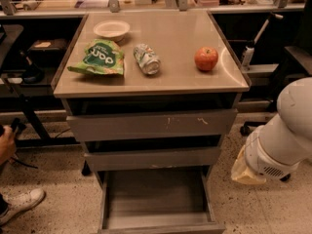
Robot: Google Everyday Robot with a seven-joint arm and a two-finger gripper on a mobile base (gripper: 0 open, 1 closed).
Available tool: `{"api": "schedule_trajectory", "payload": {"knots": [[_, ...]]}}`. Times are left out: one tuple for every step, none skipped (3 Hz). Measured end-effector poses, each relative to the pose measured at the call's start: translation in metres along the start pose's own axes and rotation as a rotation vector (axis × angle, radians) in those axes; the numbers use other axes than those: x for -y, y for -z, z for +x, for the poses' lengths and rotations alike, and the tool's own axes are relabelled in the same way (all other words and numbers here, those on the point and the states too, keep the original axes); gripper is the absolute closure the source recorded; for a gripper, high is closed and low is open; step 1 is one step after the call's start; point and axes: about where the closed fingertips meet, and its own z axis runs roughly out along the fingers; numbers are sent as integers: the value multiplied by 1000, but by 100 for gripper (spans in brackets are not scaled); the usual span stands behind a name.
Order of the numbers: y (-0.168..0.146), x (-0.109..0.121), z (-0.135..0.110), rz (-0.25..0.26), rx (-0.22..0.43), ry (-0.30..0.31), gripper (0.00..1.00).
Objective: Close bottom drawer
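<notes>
The bottom drawer point(156, 199) is the lowest and narrowest of three grey drawers. It stands pulled far out, its shallow tray empty, its plain front point(161, 228) at the frame's bottom edge. My white arm point(280, 140) hangs to the right of the cabinet, level with the middle and bottom drawers and apart from them. A yellowish part point(243, 172) sits at its lower end. My gripper is the yellowish part at the arm's lower end.
The cabinet top point(170, 79) holds a white bowl point(111, 29), a green chip bag point(99, 58), a lying can point(146, 59) and a red apple point(206, 59). The top drawer point(151, 124) and the middle drawer point(152, 158) are slightly out. A person's hand point(6, 145) and shoe point(19, 204) are at left.
</notes>
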Motion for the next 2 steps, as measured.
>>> {"api": "schedule_trajectory", "payload": {"knots": [[-64,-15,7,-66,10,-15,100],[-176,-9,25,-131,-16,-84,100]]}}
